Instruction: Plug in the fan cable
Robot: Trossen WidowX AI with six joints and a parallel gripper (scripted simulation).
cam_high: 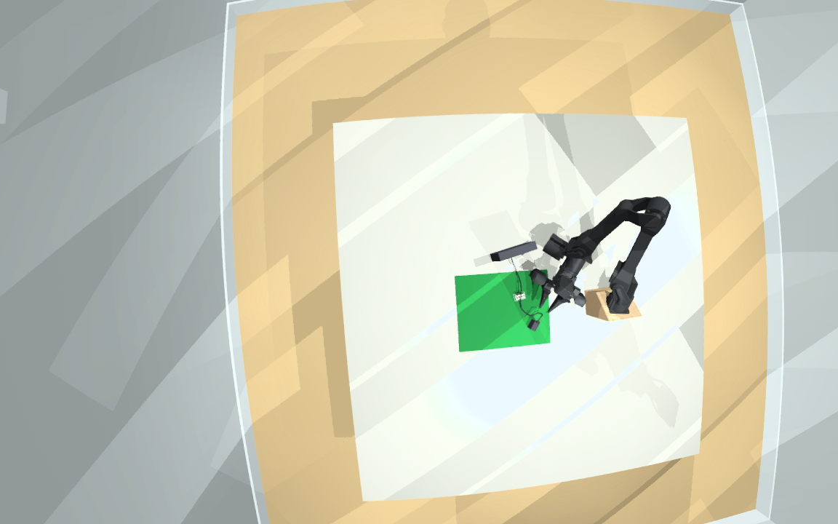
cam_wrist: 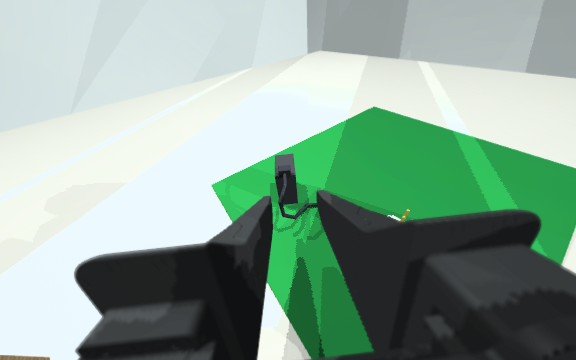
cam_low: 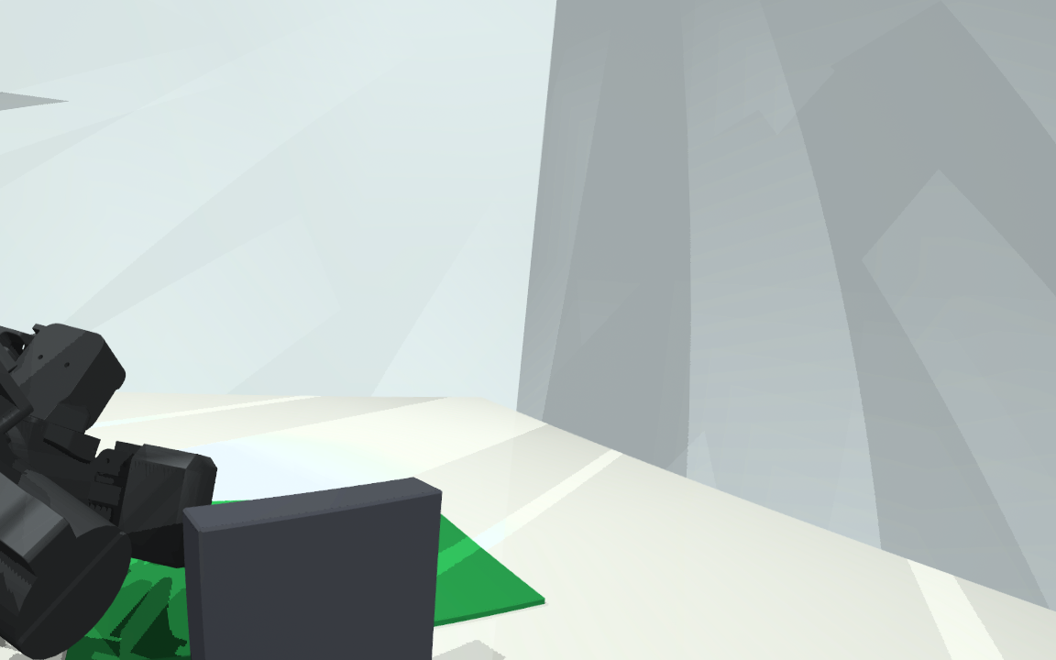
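The dark plug (cam_high: 534, 324) (cam_wrist: 285, 165) stands on the green board (cam_high: 487, 329) (cam_low: 487, 587) (cam_wrist: 468, 175) near its edge on the arm's side. The thin black cable (cam_wrist: 294, 216) loops from it. The small white header (cam_high: 519, 296) (cam_wrist: 394, 217) is farther in on the board, apart from the plug. A gold pin shows beside it in the wrist view, where a finger hides most of it. My gripper (cam_high: 544, 310) (cam_wrist: 294, 199) is partly open, with nothing between its fingertips. It is back from the plug, on the arm's side. In the exterior view, its fingertips are hidden.
The fan (cam_high: 516, 251) (cam_low: 314, 587), a dark upright slab, stands beyond one edge of the board. The cable runs from it past the header. The arm's wooden base block (cam_high: 598, 306) stands to the right of the board in the top view.
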